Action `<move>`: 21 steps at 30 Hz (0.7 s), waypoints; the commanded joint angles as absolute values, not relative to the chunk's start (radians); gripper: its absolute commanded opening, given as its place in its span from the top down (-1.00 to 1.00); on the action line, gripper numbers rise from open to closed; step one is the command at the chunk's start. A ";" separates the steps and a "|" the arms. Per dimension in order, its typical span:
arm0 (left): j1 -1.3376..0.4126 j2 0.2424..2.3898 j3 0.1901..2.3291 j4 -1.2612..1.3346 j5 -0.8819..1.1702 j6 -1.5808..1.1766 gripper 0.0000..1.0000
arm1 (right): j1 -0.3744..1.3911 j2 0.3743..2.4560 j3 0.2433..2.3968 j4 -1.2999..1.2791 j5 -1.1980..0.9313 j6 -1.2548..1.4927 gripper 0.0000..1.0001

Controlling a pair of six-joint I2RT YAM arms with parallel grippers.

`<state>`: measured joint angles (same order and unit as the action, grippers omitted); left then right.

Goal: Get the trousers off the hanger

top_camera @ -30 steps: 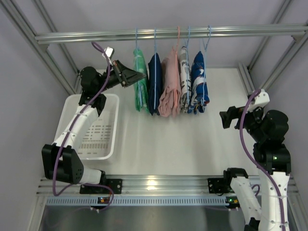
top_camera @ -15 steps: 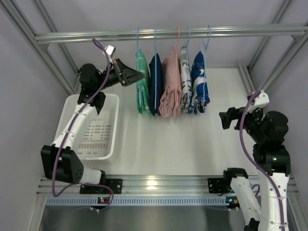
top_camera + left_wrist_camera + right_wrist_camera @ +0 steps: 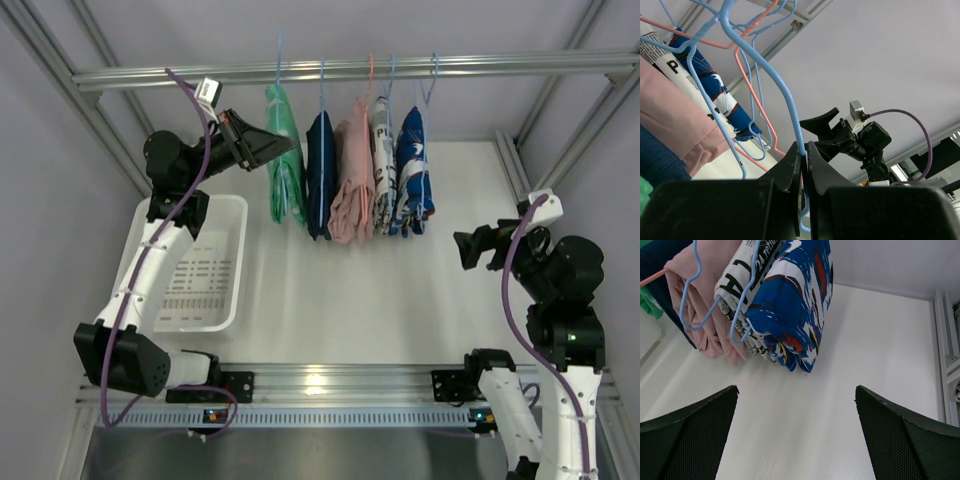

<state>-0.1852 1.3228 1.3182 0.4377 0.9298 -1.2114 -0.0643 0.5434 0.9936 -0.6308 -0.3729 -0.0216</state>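
Observation:
The bright green trousers hang on the light-blue hanger at the left end of the row, apart from the other garments. The hanger's hook reaches above the rail; whether it rests on it I cannot tell. My left gripper is shut on the hanger's wire beside the trousers. In the left wrist view the hanger wire runs down between the closed jaws of the left gripper, and a green patch of trousers shows at the lower left. My right gripper stands open and empty, low at the right.
A navy garment, a pink one, a black-and-white print and a blue-and-white one hang on the same rail. A white basket lies on the table below my left arm. Frame posts stand at both sides.
My left gripper has risen and moved left with the hanger in it. The green trousers swung away from the navy garment and the hook stands higher. The right arm barely shifted.

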 commanded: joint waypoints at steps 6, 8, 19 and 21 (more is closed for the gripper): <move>-0.186 1.129 1.322 0.643 0.887 -1.163 1.00 | -0.083 0.531 1.023 -0.552 -0.534 0.087 -0.99; -0.186 1.060 1.234 0.597 0.867 -1.140 1.00 | -0.083 0.531 1.035 -0.519 -0.602 0.141 -0.94; -0.186 0.850 1.164 0.381 0.877 -1.057 1.00 | -0.075 0.670 1.149 -0.266 -0.850 0.527 -0.76; -0.186 0.822 1.132 0.376 0.877 -1.075 1.00 | -0.058 0.704 1.178 -0.227 -0.870 0.589 -0.75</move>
